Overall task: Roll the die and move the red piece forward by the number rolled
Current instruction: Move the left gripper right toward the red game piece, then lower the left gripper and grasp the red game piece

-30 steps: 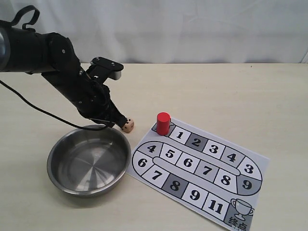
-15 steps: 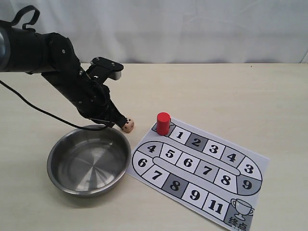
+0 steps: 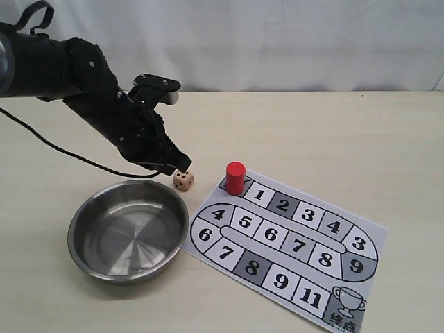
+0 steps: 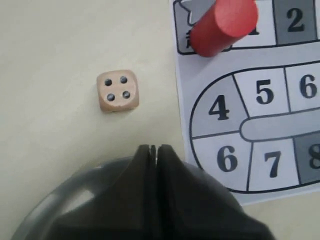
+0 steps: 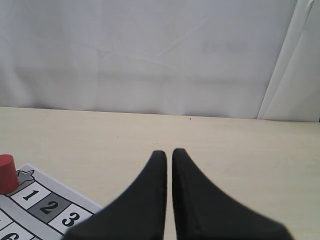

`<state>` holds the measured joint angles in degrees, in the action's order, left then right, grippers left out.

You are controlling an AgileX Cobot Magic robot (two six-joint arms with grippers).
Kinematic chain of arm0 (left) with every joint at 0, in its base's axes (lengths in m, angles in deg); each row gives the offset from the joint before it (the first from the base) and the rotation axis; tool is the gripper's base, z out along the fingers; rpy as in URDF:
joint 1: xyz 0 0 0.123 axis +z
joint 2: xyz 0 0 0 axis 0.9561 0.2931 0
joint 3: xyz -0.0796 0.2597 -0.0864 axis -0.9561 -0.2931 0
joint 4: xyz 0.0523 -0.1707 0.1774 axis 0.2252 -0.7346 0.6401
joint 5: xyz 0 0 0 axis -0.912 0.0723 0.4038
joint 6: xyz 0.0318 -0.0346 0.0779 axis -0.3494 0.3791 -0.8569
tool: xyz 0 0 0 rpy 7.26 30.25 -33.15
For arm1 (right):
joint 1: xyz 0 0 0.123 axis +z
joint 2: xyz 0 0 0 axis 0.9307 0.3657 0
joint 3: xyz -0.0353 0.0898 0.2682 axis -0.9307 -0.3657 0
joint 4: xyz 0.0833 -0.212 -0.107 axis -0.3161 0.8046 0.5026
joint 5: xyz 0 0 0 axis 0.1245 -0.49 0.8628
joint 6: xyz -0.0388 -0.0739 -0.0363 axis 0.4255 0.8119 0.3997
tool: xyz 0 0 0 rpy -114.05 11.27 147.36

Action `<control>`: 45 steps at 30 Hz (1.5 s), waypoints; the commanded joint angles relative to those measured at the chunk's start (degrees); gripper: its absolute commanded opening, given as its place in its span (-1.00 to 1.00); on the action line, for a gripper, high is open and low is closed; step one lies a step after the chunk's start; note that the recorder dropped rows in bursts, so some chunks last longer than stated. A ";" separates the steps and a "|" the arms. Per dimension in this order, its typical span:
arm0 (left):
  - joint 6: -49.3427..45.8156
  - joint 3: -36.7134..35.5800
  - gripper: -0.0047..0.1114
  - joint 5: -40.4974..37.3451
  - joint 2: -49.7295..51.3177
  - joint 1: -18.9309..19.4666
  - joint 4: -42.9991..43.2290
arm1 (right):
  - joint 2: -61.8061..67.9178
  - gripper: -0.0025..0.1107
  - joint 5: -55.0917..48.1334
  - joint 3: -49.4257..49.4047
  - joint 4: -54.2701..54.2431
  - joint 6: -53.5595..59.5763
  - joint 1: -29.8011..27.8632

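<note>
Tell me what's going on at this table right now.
The left gripper, shut and empty, hovers close to the die, which lies on the table between the steel bowl and the number board with four pips up. The red piece stands on the board's start square beside 1, not yet moved forward. The right gripper is shut too, away from the pieces and holding nothing.

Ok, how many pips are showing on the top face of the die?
4: one in each corner of the upward face of the die, which lies on the table beside the game board. Pips on its other faces are mostly hidden.
</note>
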<state>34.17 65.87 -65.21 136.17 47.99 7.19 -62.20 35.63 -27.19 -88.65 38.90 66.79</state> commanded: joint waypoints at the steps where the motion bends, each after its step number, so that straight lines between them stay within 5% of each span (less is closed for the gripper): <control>1: -0.30 3.15 -0.66 -1.64 -0.30 -0.56 -4.68 | -0.22 -0.89 0.33 -0.06 0.55 -0.05 -0.12; 10: -0.43 4.34 0.16 7.96 -0.06 -7.83 -4.68 | -0.22 -0.89 0.33 -0.06 0.55 -0.05 -0.12; 20: -0.43 4.34 0.18 22.82 6.18 -10.74 -4.76 | -0.22 -0.89 0.33 -0.06 0.55 -0.05 -0.12; 45: -0.43 4.34 0.17 31.31 14.59 -13.07 -9.62 | -0.22 -0.89 0.33 -0.06 0.55 -0.05 -0.12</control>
<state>33.75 69.67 -35.23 149.70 35.00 -2.48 -62.20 35.63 -27.19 -88.65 38.90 66.79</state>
